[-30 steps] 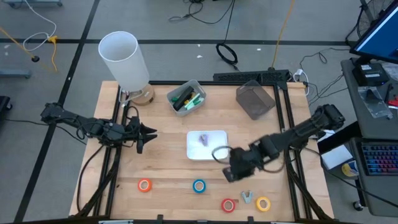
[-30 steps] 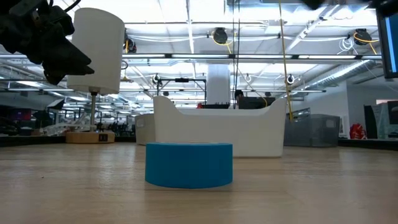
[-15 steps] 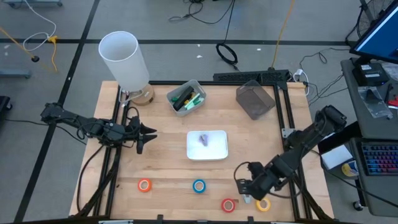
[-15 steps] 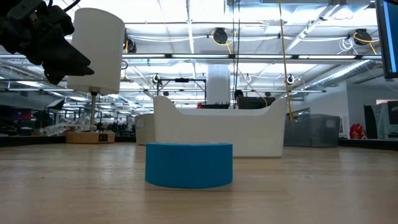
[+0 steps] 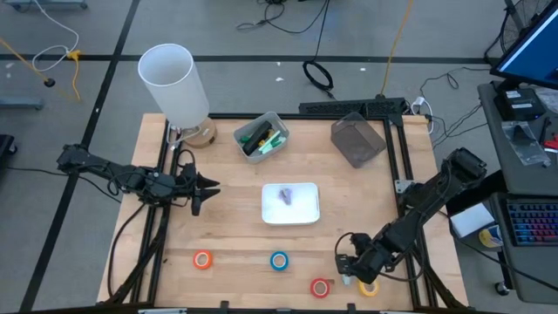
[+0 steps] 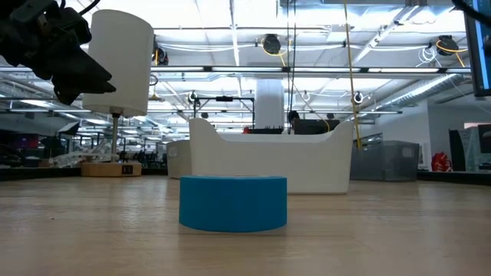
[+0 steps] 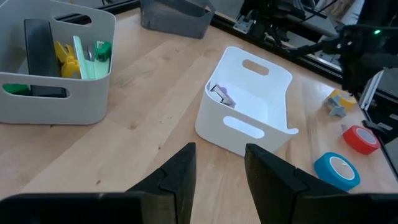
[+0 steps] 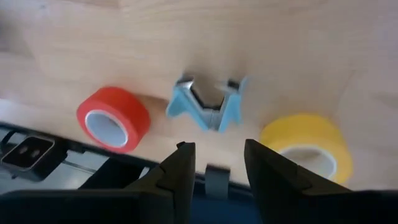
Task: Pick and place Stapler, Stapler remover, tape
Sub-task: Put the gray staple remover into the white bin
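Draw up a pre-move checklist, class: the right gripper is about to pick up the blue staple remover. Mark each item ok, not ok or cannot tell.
1. Right gripper open: ok.
2. Staple remover lined up with the finger gap: ok.
3. Red tape roll and yellow tape roll apart from the remover: ok.
4. White bin has room: ok, one small item inside.
5. Left gripper clear, waiting at the table's left: ok.
6. Gripper height above the remover: cannot tell.

Overhead view of the wooden desk. The right hand hangs low at the front edge, between the red tape roll and yellow tape roll. Orange tape roll and blue tape roll lie apart to the left. A white bin sits mid-desk; the left hand waits at left.
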Motion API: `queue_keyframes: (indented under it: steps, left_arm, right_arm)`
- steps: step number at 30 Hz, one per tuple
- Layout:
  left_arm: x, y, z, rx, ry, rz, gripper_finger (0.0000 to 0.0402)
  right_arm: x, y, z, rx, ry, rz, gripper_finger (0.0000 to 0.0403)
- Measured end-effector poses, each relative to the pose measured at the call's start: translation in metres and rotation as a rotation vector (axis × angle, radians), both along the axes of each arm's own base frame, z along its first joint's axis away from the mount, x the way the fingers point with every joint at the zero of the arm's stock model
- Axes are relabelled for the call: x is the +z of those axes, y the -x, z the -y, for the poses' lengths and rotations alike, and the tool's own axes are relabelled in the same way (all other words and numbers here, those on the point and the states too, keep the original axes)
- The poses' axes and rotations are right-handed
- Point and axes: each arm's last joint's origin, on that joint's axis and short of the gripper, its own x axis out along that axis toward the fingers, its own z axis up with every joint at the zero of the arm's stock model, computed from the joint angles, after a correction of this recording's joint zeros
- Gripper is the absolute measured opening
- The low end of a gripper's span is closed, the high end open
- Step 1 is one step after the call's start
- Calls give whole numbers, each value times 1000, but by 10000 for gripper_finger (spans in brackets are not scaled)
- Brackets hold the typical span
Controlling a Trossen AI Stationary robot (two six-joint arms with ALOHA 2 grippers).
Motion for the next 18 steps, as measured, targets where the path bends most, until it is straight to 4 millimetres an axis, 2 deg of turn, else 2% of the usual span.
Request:
queue_keyframes:
  steps: [6, 18]
  left_arm:
    - [0, 0, 0, 1, 4, 1, 136]
    - [0, 0, 0, 7, 20, 4, 136]
  right_arm:
    - [-17, 5, 6, 6, 8, -1, 128]
    - [-27, 9, 9, 16, 2, 11, 128]
